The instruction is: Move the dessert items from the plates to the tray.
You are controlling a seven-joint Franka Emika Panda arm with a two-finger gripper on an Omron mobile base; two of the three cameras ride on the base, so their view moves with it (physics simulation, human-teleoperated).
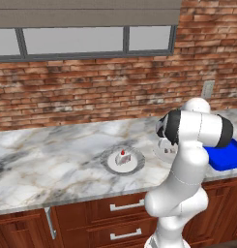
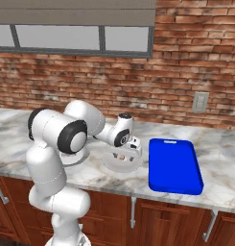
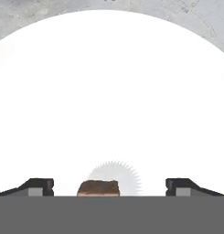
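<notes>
The white cake bit with a red top (image 1: 123,157) stands on the white plate with a wide grey rim (image 1: 110,165), left of the arm. My gripper (image 2: 123,153) hangs low over the plain pale plate (image 2: 114,166), just left of the bright blue tray (image 2: 174,166). In the hand view the gripper (image 3: 109,186) is open. Its dark fingertips (image 3: 40,186) stand wide apart on either side of the tan-pink morsel (image 3: 98,187), which rests on a frilled paper on the pale plate (image 3: 113,91). The fingers do not touch the morsel.
The marble counter (image 1: 52,160) runs left to right under a brick wall (image 1: 91,87), with wooden drawers (image 1: 115,208) below. A wall outlet (image 2: 200,102) sits above the tray. My own arm hides part of the pale plate (image 1: 161,154) in the left base view.
</notes>
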